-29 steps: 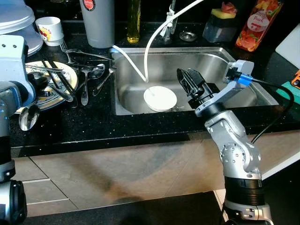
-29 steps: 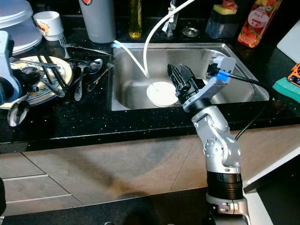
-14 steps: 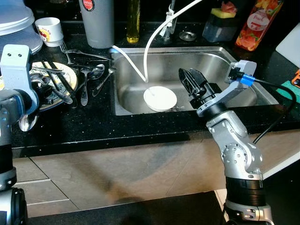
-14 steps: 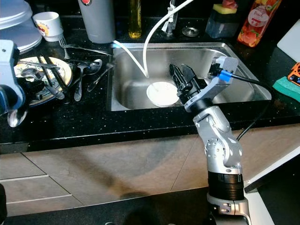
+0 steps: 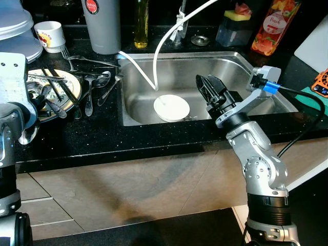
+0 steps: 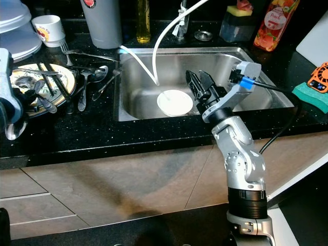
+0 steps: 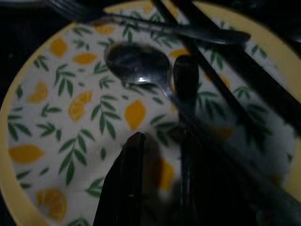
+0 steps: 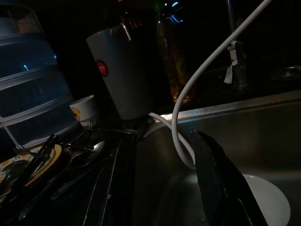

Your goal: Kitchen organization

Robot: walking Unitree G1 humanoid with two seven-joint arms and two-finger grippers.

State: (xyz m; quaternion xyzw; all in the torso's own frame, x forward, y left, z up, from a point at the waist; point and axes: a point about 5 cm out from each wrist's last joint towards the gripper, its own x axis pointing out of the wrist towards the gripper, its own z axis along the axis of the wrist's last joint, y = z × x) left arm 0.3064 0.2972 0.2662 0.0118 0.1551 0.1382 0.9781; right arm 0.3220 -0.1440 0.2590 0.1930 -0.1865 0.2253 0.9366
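Note:
A yellow-rimmed plate (image 5: 72,82) with a lemon pattern (image 7: 56,103) lies on the black counter left of the sink, with spoons, forks and black chopsticks (image 5: 54,87) piled on it. My left gripper (image 7: 160,141) hovers just over this plate, open, its fingers (image 7: 127,183) beside a spoon (image 7: 138,66). A white plate (image 5: 171,107) lies in the steel sink (image 5: 236,64). My right gripper (image 5: 207,88) hangs shut over the sink, just right of the white plate, holding nothing.
More cutlery (image 5: 97,84) lies between plate and sink, and a spoon (image 5: 28,137) by the counter's front edge. A grey tumbler (image 5: 100,25), white cup (image 5: 48,33), oil bottle (image 5: 141,23), sponge holder (image 5: 233,28) and red bottle (image 5: 269,28) line the back. A white hose (image 5: 164,41) droops into the sink.
The camera has shifted a little. My left wrist has edged slightly over the lemon plate. The right arm and the white plate stay as they were.

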